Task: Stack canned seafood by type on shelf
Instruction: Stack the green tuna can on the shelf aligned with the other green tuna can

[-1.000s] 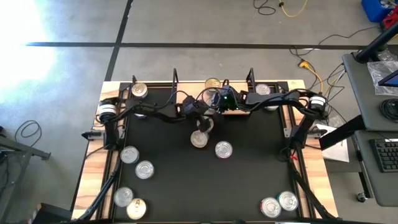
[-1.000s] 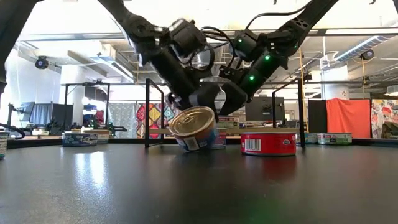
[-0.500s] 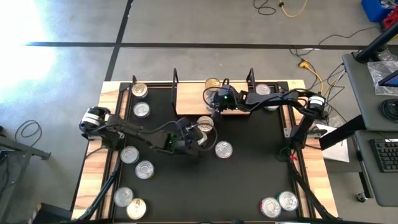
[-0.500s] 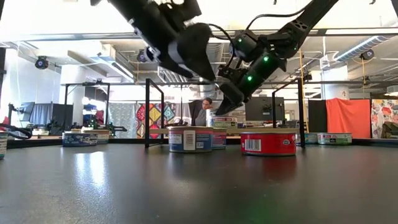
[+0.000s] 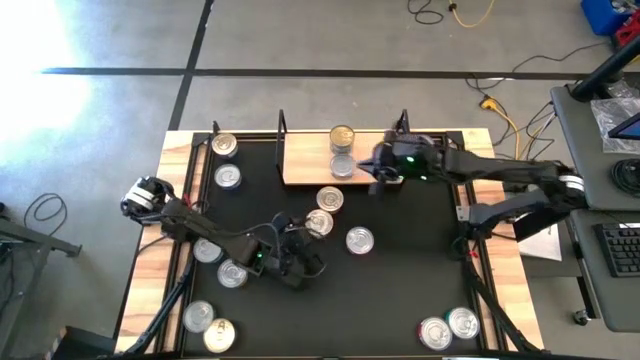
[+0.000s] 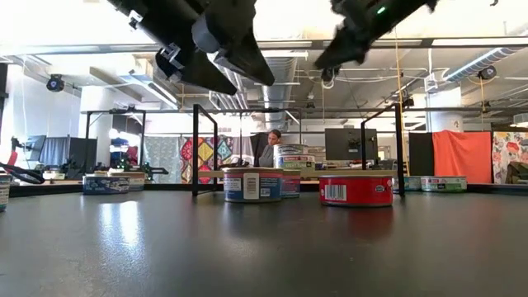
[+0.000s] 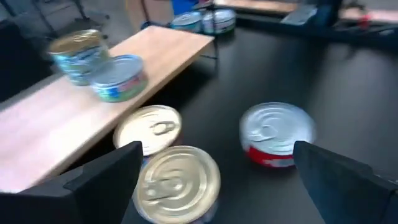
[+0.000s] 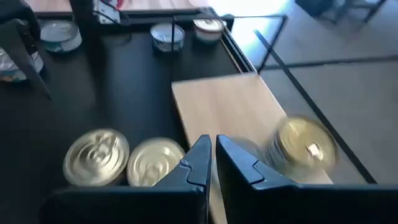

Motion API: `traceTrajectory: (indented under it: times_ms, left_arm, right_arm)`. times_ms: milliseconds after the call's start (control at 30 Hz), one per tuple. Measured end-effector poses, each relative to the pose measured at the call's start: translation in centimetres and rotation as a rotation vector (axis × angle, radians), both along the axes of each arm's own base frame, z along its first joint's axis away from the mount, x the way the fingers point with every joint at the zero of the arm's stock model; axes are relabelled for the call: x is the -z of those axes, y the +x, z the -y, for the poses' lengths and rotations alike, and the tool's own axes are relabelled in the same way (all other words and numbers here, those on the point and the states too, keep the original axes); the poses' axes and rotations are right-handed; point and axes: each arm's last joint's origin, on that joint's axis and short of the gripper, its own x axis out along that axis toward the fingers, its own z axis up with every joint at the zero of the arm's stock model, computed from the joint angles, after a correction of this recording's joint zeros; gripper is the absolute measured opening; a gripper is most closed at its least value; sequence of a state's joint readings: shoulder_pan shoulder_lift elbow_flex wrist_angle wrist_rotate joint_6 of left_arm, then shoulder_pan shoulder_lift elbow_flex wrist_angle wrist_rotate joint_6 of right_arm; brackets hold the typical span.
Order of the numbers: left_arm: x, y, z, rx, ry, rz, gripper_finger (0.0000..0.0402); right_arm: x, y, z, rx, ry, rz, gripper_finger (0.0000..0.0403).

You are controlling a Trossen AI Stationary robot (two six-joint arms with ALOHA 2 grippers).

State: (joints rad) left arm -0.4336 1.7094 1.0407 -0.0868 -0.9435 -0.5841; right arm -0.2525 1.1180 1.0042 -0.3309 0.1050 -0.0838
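The black surface (image 5: 400, 280) with wooden edges carries a light-wood shelf (image 5: 300, 165) at its far side, between thin black wire posts. Three tins stand on the shelf, a gold-lidded stack of two and a silver-lidded one (image 5: 342, 165) just beside it. Directly on the surface near the shelf's front edge lie three tins (image 5: 330, 199), close together. More tins (image 5: 224, 146) sit along the left side, two (image 5: 448, 328) lie at the near right corner, and two stand at the far right.

Overhead, table-level and two close wrist views, all sharing the shelf (image 5: 320, 160).
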Motion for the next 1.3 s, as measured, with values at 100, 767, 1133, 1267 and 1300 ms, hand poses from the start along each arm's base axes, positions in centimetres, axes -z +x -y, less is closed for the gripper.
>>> traceTrajectory:
  times_ms: [100, 767, 1133, 1267, 1300]
  left_arm:
    - [0.7, -0.1, 0.5, 0.094, -0.057, 0.047, 0.0398]
    - [0.9, -0.7, 2.4, 0.433, -0.020, 0.090, 0.0372]
    - [1.6, -2.9, 5.5, 0.483, -0.046, 0.030, 0.0372]
    - [1.9, -3.4, 5.9, 0.439, -0.007, 0.007, 0.0372]
    - [2.0, -3.5, 5.9, 0.428, -0.006, 0.000, 0.0372]
  right_arm:
    - [-1.0, -2.7, -1.9, 0.088, -0.034, -0.064, 0.0017]
    - [1.5, -12.4, -1.4, 0.987, 0.191, -0.056, 0.0018]
    - [4.8, -13.9, 6.1, 1.406, 0.560, 0.367, 0.0018]
    - [8.2, -14.0, 7.9, 1.494, 0.738, 0.577, 0.0018]
    - [9.3, -14.0, 8.0, 1.535, 0.757, 0.601, 0.0018]
